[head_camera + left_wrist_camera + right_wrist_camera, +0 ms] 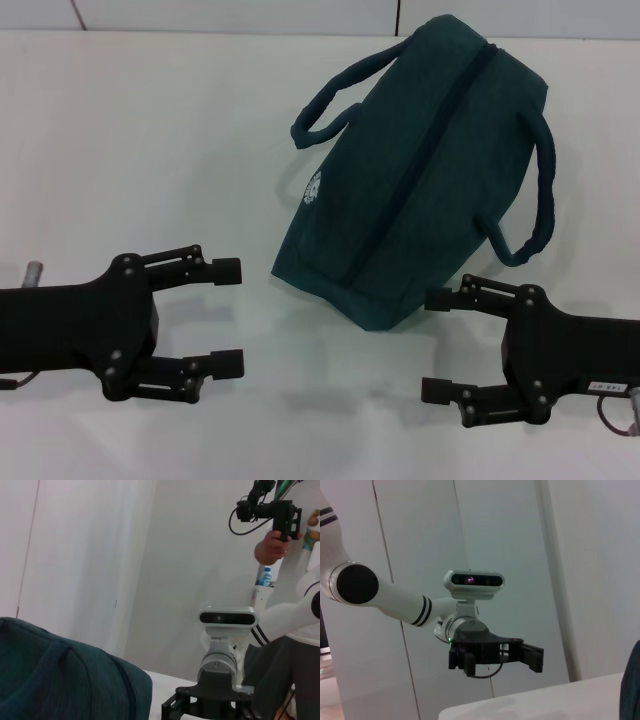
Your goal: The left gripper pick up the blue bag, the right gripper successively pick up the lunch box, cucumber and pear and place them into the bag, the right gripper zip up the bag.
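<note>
Your blue bag (415, 170) sits zipped on its base, far centre-right. It looks soft and floppy, so take the left loop handle (325, 110). Left gripper (228, 316) and right gripper (438, 344) wait near, both spread.

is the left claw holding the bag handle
No, the black two-finger left claw hangs open over the white table, apart from the dark teal fabric bag.

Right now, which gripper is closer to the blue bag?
Right. The right gripper is open, its upper finger almost at the blue bag's near corner; the left gripper, also open, sits farther off.
</note>
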Tool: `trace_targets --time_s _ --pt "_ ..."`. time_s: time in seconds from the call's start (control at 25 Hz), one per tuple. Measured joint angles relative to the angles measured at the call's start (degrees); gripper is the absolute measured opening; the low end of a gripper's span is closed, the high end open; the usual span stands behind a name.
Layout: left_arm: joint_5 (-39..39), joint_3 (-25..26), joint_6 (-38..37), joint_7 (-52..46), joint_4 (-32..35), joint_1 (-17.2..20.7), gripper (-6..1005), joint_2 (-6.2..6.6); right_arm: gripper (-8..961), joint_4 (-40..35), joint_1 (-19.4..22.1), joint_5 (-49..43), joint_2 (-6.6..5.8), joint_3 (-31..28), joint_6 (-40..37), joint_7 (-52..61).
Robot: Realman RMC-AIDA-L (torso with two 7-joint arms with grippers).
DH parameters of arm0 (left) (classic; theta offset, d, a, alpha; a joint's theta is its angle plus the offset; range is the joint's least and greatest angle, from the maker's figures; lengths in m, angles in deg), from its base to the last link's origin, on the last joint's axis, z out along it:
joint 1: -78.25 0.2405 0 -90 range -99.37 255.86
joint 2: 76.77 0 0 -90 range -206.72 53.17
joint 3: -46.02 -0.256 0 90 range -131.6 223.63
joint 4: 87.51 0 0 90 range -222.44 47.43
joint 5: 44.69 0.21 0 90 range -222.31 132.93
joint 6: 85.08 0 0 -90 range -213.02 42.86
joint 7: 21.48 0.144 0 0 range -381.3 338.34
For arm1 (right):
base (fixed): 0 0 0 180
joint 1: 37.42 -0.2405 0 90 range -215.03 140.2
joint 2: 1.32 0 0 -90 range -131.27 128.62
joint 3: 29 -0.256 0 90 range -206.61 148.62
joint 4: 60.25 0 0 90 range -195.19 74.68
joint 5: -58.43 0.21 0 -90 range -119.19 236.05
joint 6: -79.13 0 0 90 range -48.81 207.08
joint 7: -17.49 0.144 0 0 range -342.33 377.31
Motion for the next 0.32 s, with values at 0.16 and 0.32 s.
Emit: trace_targets --time_s 0.16,0.32 --pt "1.01 -0.02 -0.16 0.02 -0.01 0.02 874 -0.04 877 -0.07 -0.04 0.0 0.02 0.08 0.18 -0.88" --pt "1.72 -0.52 -0.28 0.03 -0.01 0.05 874 -0.26 877 -0.24 -0.2 0.0 0.02 0.09 0.34 -1.09"
